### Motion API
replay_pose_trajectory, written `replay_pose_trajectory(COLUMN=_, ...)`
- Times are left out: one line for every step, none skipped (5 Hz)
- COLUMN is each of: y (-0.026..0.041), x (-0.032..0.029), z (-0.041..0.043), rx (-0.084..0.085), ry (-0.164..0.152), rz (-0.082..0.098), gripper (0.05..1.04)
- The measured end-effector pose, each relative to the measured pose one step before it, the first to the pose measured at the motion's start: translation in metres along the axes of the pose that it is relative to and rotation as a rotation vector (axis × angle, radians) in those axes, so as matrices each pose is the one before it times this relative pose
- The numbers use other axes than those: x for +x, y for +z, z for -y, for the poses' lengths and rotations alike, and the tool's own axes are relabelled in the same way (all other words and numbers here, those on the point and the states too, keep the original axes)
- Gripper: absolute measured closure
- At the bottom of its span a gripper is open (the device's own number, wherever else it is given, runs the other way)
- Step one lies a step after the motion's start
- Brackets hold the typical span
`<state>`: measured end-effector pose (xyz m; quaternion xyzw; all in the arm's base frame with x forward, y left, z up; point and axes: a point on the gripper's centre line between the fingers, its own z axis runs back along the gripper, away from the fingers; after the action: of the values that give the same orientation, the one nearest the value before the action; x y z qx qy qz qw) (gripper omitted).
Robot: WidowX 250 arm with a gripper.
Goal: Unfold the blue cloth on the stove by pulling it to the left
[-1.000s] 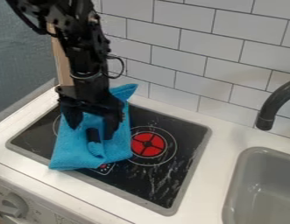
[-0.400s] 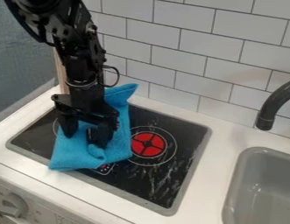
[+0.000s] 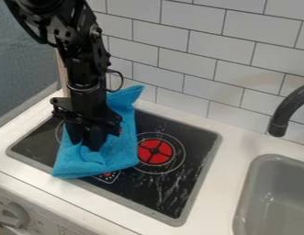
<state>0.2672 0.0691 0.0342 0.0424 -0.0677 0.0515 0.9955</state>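
Observation:
The black gripper (image 3: 84,142) hangs low over the left part of the stove top, pointing down at the blue cloth (image 3: 121,150). Its fingers stand close together, shut on a bit of the cloth near its middle. The cloth lies rumpled across the left side of the black cooktop (image 3: 169,188); one corner rises behind the gripper toward the tiled wall, and the front corner reaches over the cooktop's front edge. What lies between and behind the fingers is hidden.
A red burner (image 3: 155,152) shows right of the cloth. Farther right are a grey sink (image 3: 277,197) and a dark curved faucet (image 3: 281,114). White tiles (image 3: 197,64) rise behind the counter, and a knob (image 3: 15,214) sits on the front panel.
The gripper has moved slightly left and down, and its fingers have come together. The cloth's fold in front of them has flattened, and its back corner has shifted a little.

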Motion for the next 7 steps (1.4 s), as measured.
replay_pose_trajectory(y=0.00076, x=-0.00097, z=0.00196, rx=-0.0133, ry=-0.0045, rz=-0.0116, gripper=0.895)
replay_pose_trajectory(y=0.00293, x=0.00223, z=-0.00027, rx=-0.0216, ry=0.0055, rz=-0.0049, gripper=0.998)
replay_pose_trajectory(y=0.00446, x=0.00497, z=0.0018, rx=-0.0259, ry=-0.0227, rz=0.0033, gripper=1.018)
replay_pose_trajectory(y=0.00774, x=0.00689, z=-0.00993, rx=-0.0313, ry=0.0056, rz=0.0122, gripper=1.019)
replay_pose_trajectory(y=0.00507, x=0.003, z=-0.00273, rx=-0.0375, ry=-0.0178, rz=0.0066, gripper=1.019)
replay_pose_trajectory(y=0.00974, x=0.00251, z=-0.01147, rx=-0.0154, ry=-0.0502, rz=0.0151, gripper=1.019)
replay_pose_trajectory(y=0.01504, x=0.00001, z=-0.01907, rx=-0.0041, ry=-0.0776, rz=0.0013, gripper=1.019)
